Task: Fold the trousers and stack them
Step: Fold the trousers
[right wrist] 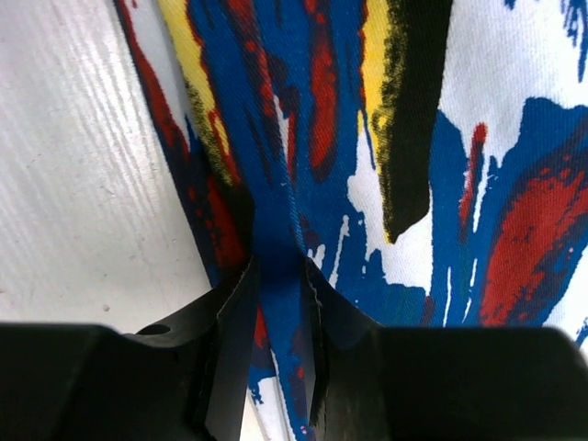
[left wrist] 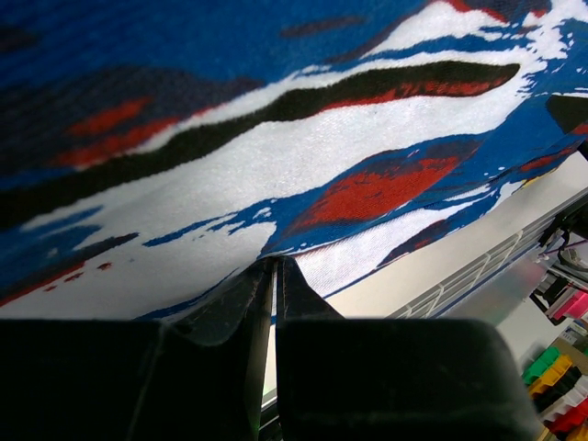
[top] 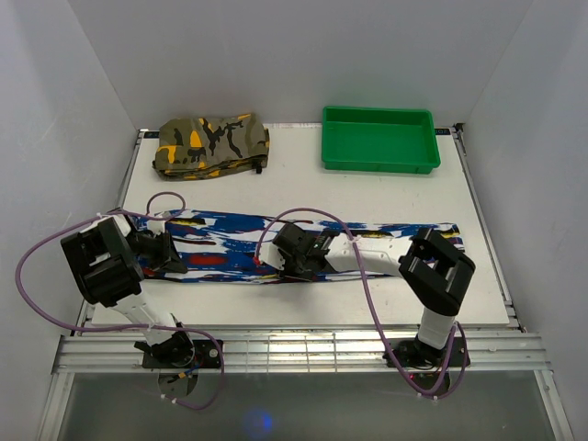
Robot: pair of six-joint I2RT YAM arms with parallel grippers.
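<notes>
Long soft trousers [top: 230, 239] in a busy royal-blue print streaked with white, red, black and a little yellow lie stretched flat, left to right, across the near half of a white table [top: 303, 188], with two robot arms bent over them.

At the left end of the fabric, the left gripper [top: 175, 257] has its black fingers [left wrist: 230, 312] drawn almost together, only a thin slit between them. The wrist view shows them nipping the edge of the printed cloth, which hangs raised above the table's front rail.

The right gripper [top: 283, 262] works near the middle of the trousers, at their near edge. Its fingers [right wrist: 234, 322] are closed narrowly on a raised ridge of blue fabric, and creases fan out from the pinch. Bare table shows just beside the cloth on that camera's left.

Well apart from the trousers, at the back left of the table, sits a folded olive-brown camouflage garment [top: 211, 142] with orange and black patches. At the back right stands a shallow green plastic tray [top: 378, 166], rectangular and set square to the table's far edge. Purple cables loop over both arms.
</notes>
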